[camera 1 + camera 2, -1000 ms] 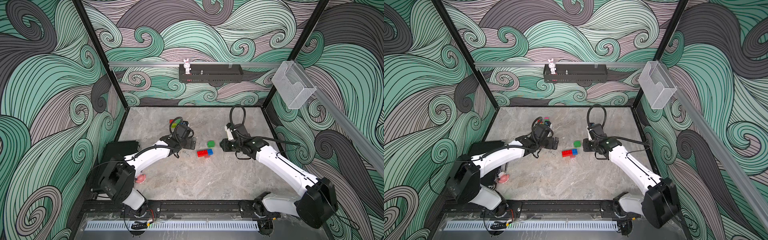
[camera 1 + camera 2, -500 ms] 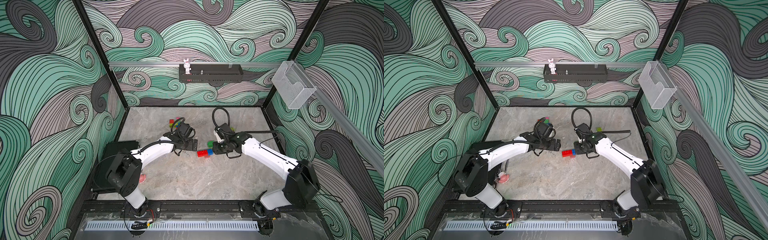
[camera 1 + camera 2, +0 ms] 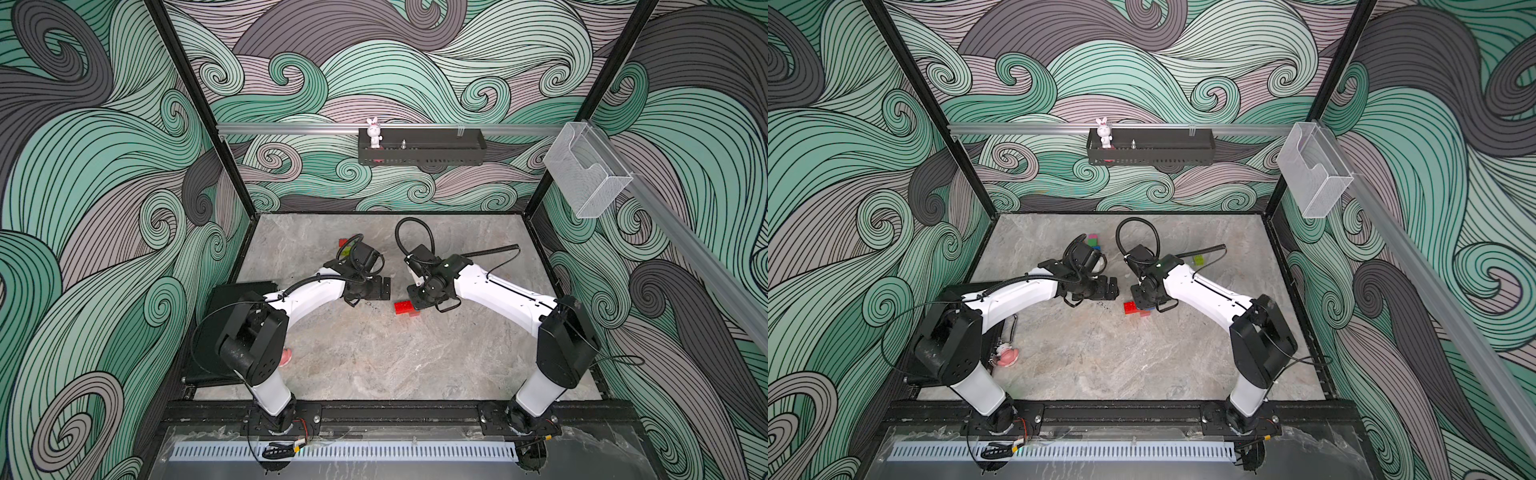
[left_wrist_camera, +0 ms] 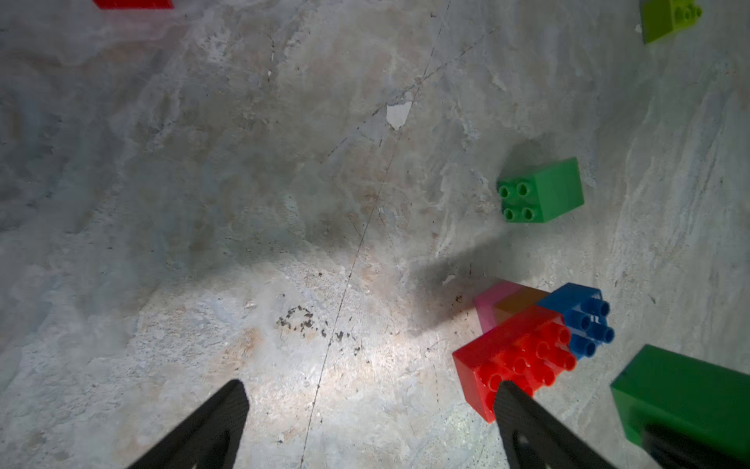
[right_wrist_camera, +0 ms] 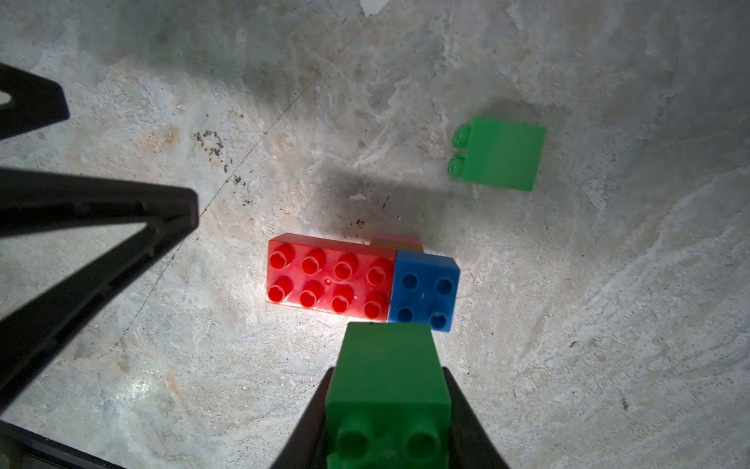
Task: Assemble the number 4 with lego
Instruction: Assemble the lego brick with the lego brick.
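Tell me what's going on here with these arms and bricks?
The right arm holds a green brick in its jaws, close over a red brick and a blue brick set end to end. The left arm hangs beside them, jaws wide open and empty. A second green brick lies on its side nearby.

Robotics lab test cell. Enclosed by wall panels [image 3: 83, 208] printed with swirling waves, framed in black posts [image 3: 201, 108]. Marble-look counter [image 3: 374, 357] inside; white left arm [image 3: 316, 293] and right arm [image 3: 498, 297] mounted on a black base rail [image 3: 395, 415] at the front edge. Aluminium rail [image 3: 291, 126] across the back, carrying a black shelf [image 3: 419, 156]; white wire-mesh bin [image 3: 586, 178] at the side.
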Controlling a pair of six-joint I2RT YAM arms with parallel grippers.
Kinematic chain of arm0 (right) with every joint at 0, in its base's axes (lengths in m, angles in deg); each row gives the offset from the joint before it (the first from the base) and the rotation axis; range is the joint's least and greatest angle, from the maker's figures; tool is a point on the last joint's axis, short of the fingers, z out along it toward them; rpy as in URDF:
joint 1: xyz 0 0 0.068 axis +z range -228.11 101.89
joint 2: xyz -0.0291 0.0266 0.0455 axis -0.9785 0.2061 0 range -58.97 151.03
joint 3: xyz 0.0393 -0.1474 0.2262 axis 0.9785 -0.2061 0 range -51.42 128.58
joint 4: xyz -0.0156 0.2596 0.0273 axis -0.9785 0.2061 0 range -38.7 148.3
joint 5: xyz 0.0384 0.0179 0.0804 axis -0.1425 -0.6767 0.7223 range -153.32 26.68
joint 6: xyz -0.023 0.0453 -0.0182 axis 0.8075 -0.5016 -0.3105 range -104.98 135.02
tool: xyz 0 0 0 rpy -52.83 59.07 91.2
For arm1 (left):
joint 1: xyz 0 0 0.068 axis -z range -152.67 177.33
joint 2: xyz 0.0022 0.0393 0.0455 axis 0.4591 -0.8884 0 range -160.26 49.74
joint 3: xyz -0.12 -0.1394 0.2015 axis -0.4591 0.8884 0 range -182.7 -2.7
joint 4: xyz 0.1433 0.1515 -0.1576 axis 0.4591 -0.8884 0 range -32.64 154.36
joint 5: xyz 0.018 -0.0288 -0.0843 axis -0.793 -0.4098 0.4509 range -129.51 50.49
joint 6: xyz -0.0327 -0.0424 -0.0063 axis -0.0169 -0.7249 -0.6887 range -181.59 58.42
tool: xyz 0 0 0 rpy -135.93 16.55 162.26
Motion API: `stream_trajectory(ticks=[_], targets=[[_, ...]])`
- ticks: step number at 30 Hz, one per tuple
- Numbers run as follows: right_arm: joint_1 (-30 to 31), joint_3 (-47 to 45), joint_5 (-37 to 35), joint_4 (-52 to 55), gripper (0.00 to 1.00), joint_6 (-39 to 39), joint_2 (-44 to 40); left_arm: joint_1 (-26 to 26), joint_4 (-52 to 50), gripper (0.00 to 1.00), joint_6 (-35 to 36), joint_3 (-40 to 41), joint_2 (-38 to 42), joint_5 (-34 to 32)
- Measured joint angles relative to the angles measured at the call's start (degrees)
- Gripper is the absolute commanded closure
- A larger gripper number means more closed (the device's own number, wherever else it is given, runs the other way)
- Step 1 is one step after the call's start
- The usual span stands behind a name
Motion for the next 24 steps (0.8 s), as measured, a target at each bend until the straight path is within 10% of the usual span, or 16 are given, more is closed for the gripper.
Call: stream_trajectory(ticks=[24], targets=[[0.33, 0.04, -2.34, -2.93, 1.00, 0.85, 3.39, -1.75, -0.26, 0.01, -0.66, 0.50, -1.05, 2.67]])
